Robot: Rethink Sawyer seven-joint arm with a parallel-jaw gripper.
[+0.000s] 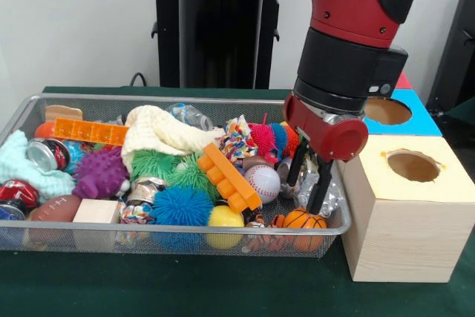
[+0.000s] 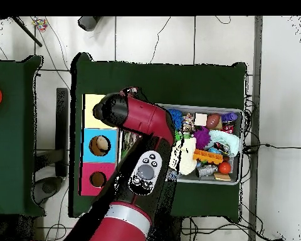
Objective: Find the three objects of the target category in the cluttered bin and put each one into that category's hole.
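A wire mesh bin (image 1: 185,99) holds a heap of toys, cans and cloths. My gripper (image 1: 304,198) reaches down into its right end, and its two black fingers (image 1: 320,187) stand apart, open. A crumpled clear plastic piece (image 1: 328,200) lies between and behind them; I cannot tell whether they touch it. A baseball (image 1: 263,182) sits just left of the fingers and a small basketball (image 1: 304,220) just below the tips. In the overhead view the red arm (image 2: 140,119) covers the gripper and the left part of the bin (image 2: 242,144).
A wooden box with a round hole (image 1: 413,165) stands right of the bin, with a blue box (image 1: 387,111) behind it. Overhead shows yellow (image 2: 90,103), blue (image 2: 100,145) and pink (image 2: 98,179) boxes in a row. An orange brick (image 1: 228,177), spiky balls (image 1: 182,206), a football (image 1: 56,208) and cans (image 1: 47,155) fill the bin.
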